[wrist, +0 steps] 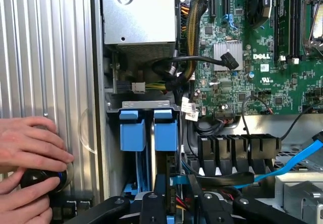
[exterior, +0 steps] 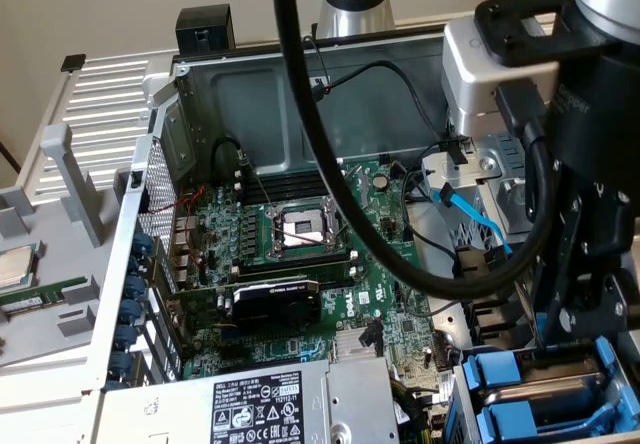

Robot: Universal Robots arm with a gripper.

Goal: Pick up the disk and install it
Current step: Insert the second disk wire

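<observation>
Hand (wrist: pixel 169 204): grip state unclear | disk (wrist: pixel 162 148): edge-on, blue carrier tabs, slotted in bay | person's hand (wrist: pixel 30 158): nearby

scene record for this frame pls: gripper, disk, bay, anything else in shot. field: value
gripper: low over the drive bay at the exterior view's lower right; finger state not visible
disk: no silver body or label visible; held or seated cannot be told
drive bay: two blue carriers side by side in the metal cage
case: open, motherboard exposed, CPU socket unpopulated
power supply: at exterior view's bottom edge
person: hands on a black round object beside the case
</observation>
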